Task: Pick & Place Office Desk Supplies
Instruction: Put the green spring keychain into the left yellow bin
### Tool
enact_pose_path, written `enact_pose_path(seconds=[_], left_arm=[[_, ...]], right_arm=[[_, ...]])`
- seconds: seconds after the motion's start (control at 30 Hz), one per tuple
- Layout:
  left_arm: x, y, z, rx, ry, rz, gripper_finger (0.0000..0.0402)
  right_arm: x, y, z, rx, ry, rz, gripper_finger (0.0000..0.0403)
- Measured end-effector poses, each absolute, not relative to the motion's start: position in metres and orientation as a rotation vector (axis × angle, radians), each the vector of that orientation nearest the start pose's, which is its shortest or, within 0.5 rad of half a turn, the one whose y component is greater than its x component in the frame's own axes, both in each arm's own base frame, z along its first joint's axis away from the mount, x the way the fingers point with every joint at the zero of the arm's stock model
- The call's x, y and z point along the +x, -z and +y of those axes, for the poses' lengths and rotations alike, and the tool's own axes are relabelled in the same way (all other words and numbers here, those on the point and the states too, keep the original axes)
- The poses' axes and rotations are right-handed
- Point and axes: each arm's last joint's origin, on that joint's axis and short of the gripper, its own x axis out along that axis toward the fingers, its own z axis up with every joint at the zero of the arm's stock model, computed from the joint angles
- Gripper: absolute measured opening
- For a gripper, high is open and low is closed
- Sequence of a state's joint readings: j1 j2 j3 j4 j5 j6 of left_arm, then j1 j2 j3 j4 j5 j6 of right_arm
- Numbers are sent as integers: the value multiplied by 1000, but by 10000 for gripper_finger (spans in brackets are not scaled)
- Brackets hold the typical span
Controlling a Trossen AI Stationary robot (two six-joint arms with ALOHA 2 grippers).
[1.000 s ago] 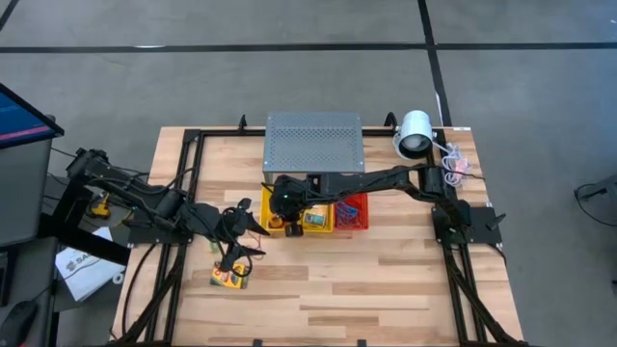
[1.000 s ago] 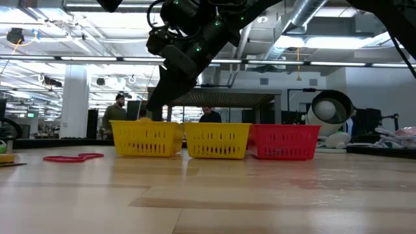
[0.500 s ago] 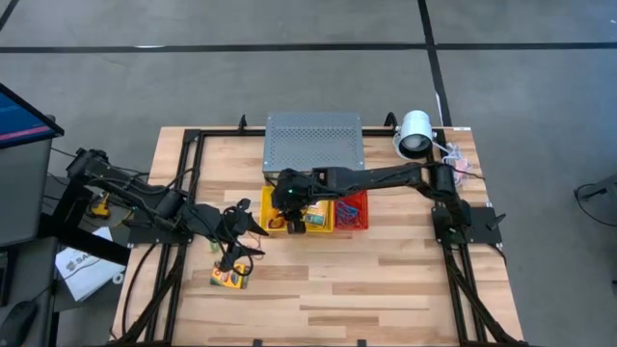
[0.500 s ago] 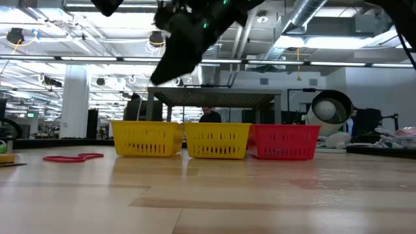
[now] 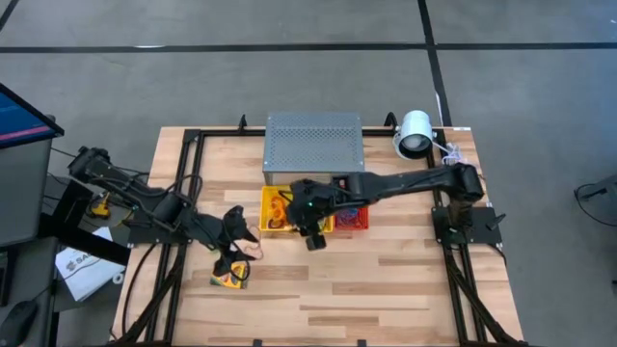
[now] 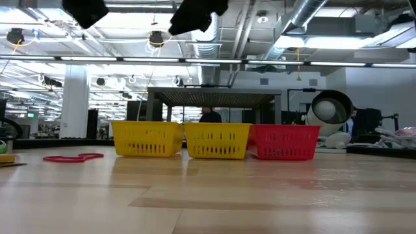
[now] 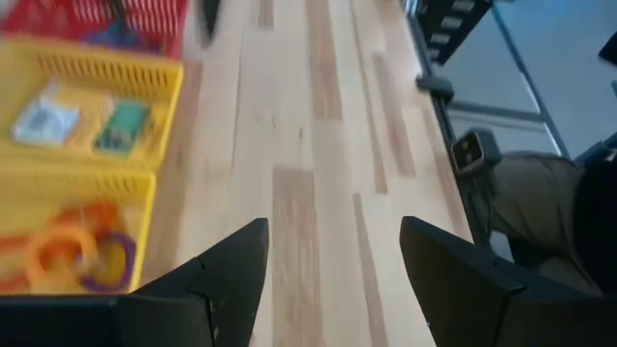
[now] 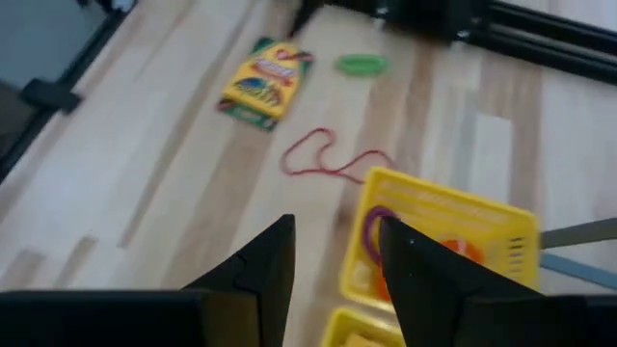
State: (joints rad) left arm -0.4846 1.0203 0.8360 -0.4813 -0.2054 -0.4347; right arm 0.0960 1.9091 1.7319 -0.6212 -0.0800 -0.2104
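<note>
My right gripper [image 5: 315, 239] [image 8: 337, 226] is open and empty, high over the table just in front of the yellow baskets. My left gripper [image 5: 239, 246] [image 7: 333, 231] is open and empty, above the table's left part. A yellow-and-green card box [image 5: 228, 280] [image 8: 265, 82] lies flat near it. A thin red band loop [image 8: 328, 159] [image 6: 73, 157] and a green band [image 8: 362, 65] lie on the wood. The left yellow basket [image 5: 277, 210] [image 8: 439, 226] holds orange and purple bands [image 7: 82, 260]. The middle yellow basket [image 7: 96, 87] holds two small card boxes [image 7: 125, 125].
Three mesh baskets stand in a row: yellow [image 6: 146, 138], yellow [image 6: 218, 141], red [image 6: 285, 142]. The grey perforated box [image 5: 313, 142] stands behind them. A white round device [image 5: 415, 133] is at the far right corner. Bare wood lies toward the near edge [image 5: 366, 289].
My right gripper has risen from the left yellow basket, leaving the low view at the top, and gone toward the table's near edge and a little to the right. It now hangs in front of the baskets.
</note>
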Motion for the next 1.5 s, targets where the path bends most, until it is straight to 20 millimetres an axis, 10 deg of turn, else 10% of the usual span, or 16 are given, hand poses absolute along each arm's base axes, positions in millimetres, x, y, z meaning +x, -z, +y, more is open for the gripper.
enact_pose_path(seconds=[0.57, 1.5], left_arm=[[153, -249, -102, -386, -67, 1020, 232], [140, -176, -84, -859, -669, 1248, 232]], right_arm=[[374, -285, 100, -157, -278, 804, 143], [357, -243, 135, -102, -275, 716, 143]])
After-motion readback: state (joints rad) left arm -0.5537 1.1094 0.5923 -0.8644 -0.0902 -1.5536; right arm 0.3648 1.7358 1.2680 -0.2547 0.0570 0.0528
